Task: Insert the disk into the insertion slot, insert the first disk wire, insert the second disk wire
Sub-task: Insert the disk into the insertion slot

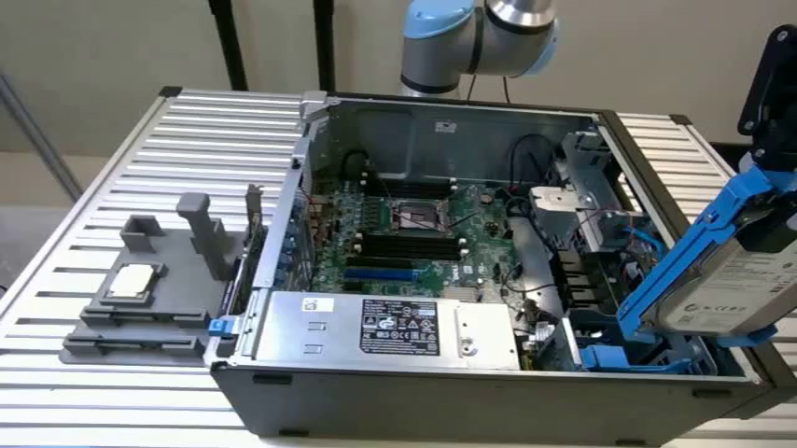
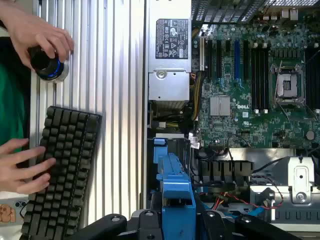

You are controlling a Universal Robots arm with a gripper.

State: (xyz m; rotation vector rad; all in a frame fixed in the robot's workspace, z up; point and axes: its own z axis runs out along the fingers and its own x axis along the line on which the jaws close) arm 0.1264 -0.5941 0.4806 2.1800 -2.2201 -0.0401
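Exterior view: the gripper (image 1: 770, 140) is closed on the disk (image 1: 729, 280) and holds it tilted over the open computer case (image 1: 498, 392). Just below the held disk lies the insertion slot (image 1: 629, 353) with blue rails. The power-supply box (image 1: 386, 327) and the motherboard (image 1: 398, 233) lie farther off.

Wrist view: the disk's blue frame sits between the jaws. Cables (image 2: 235, 202) and a metal bracket (image 2: 299, 175) lie deeper in the case, near the frame. Well apart from the gripper, a person's hand (image 2: 25, 167) rests on a keyboard (image 2: 60, 170).
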